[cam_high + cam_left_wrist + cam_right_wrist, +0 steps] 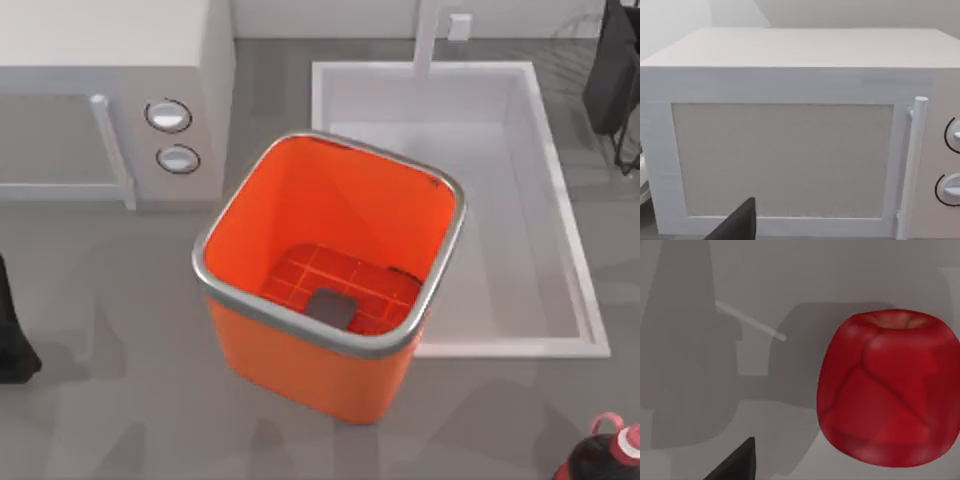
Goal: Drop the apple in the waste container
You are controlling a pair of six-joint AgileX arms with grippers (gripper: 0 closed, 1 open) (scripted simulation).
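**Apple and bin, apart**

We see the glossy red round apple upright on a grey surface, stem dimple up. Our large orange square waste container, silver-rimmed, stands open at table centre, grid floor bare.

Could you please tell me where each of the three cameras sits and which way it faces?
Top view: overhead, looking down on the bright orange square bin; dark arm part at the left edge.
Left wrist view: on my left arm, facing the white microwave door; the top view shares the microwave.
Right wrist view: on my right arm, close to the glossy red apple.
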